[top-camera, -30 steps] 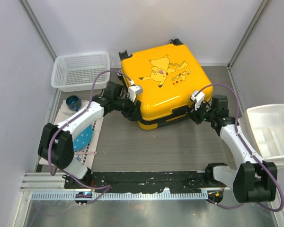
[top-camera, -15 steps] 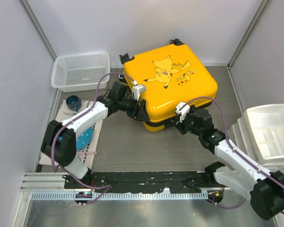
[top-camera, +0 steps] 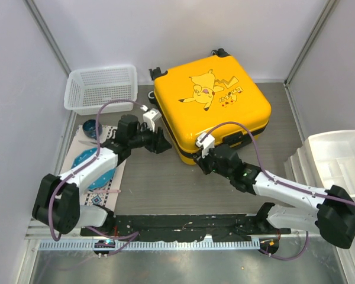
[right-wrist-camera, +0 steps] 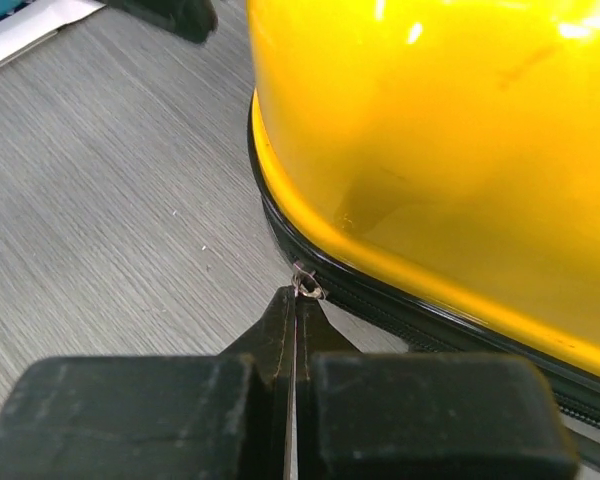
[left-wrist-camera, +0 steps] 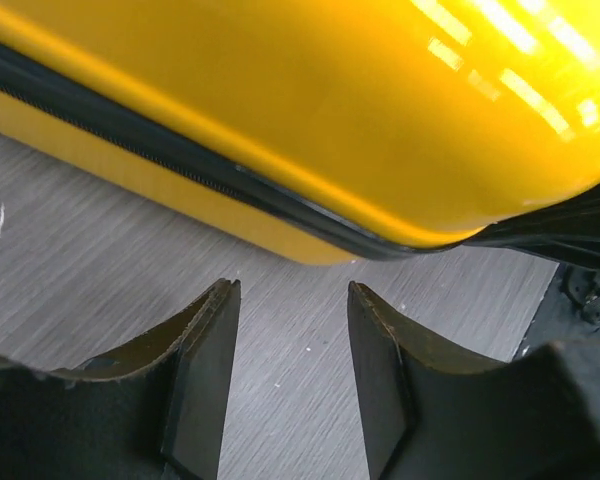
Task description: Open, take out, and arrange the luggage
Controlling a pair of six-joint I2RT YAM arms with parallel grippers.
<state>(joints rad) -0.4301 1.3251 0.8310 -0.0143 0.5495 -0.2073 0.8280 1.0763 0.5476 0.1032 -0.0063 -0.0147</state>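
Observation:
The luggage (top-camera: pixel 213 100), a yellow hard-shell case with a cartoon print, lies flat and closed at the back middle of the table. Its black zip band (left-wrist-camera: pixel 180 160) runs around the side. My right gripper (top-camera: pixel 201 158) is at the case's front left corner, shut on the thin zipper pull; the pull's metal ring (right-wrist-camera: pixel 307 285) sits just beyond the fingertips of the right gripper (right-wrist-camera: pixel 295 292). My left gripper (top-camera: pixel 160 144) is on the left of the case, just short of it. In the left wrist view the left gripper (left-wrist-camera: pixel 290 290) is open, with only bare table between its fingers.
A white mesh basket (top-camera: pixel 100 89) stands at the back left. White drawer bins (top-camera: pixel 337 163) sit at the right edge. A blue cup (top-camera: pixel 92 127) and a blue plate (top-camera: pixel 94 165) lie on a mat at the left. A black rail (top-camera: pixel 183 228) lines the near edge.
My right gripper has travelled left along the case's front edge, drawing the zipper pull to the front left corner. My left gripper has backed away from the case's left side. The case shifted slightly.

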